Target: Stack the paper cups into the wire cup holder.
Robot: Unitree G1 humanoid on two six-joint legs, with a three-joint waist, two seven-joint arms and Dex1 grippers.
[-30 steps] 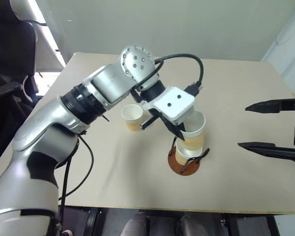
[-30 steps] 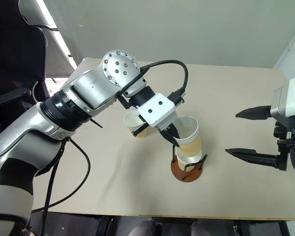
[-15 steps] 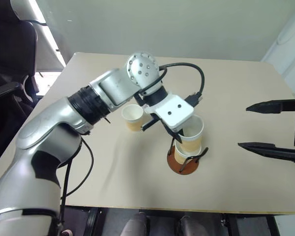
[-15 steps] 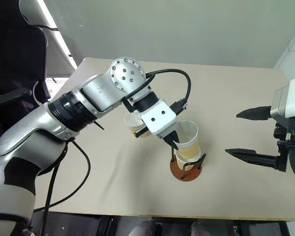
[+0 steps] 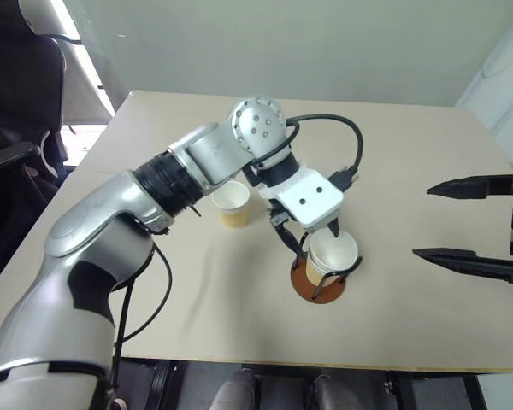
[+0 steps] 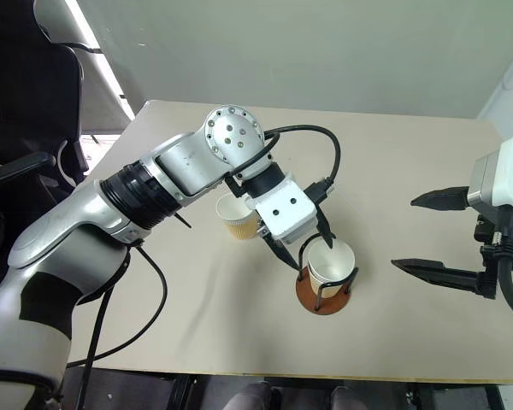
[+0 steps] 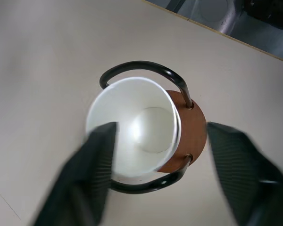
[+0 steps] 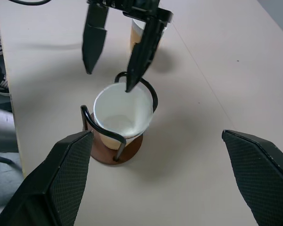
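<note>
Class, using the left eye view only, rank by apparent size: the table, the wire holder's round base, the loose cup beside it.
1. table
2. base
3. loose cup

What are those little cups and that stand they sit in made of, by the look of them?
The cups look like paper: matte tan outside, white inside, with a rolled rim. The stand seems to have a reddish-brown disc base, perhaps wood or plastic, with a dull finish. Its loops look like thin black-coated metal wire, slightly glossy.
</note>
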